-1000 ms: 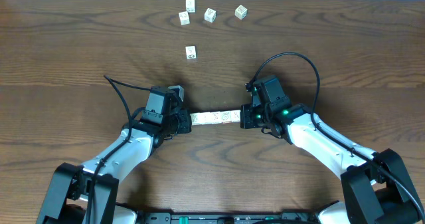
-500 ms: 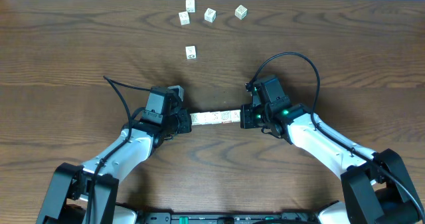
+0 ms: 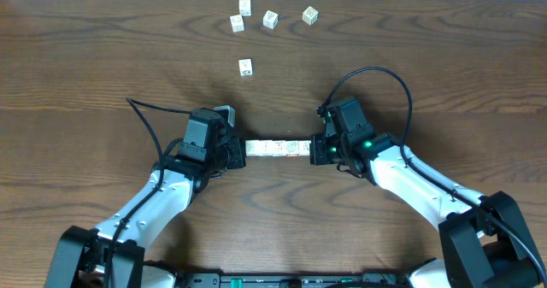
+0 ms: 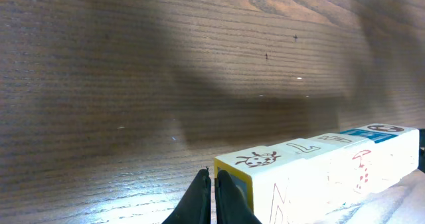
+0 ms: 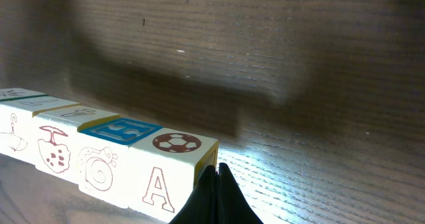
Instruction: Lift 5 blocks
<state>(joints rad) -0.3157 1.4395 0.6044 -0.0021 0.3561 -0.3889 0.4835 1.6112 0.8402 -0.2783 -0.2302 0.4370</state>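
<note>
A straight row of several white blocks [image 3: 277, 148] spans the gap between my two grippers at mid-table. The left gripper [image 3: 243, 150] is shut, its closed tips pushing on the row's left end, beside the ladybird block [image 4: 255, 167]. The right gripper [image 3: 313, 149] is also shut and presses the right end, against the football block [image 5: 174, 159]. Nothing sits between either pair of fingers. In the left wrist view the left gripper [image 4: 214, 179] touches the yellow end face. In the right wrist view the right gripper [image 5: 216, 173] meets the block's edge. The row's shadow lies on the wood behind it.
Loose white cubes lie at the far edge: three close together [image 3: 245, 8], [image 3: 238, 22], [image 3: 270, 19], another to the right [image 3: 310, 15] and one nearer [image 3: 245, 67]. A black cable [image 3: 376, 74] loops over the right arm. The table [image 3: 85, 83] is dark wood.
The row of blocks and the left gripper's tips have shifted slightly toward the far side. The left arm has swung its elbow outward; the right arm has barely moved.
</note>
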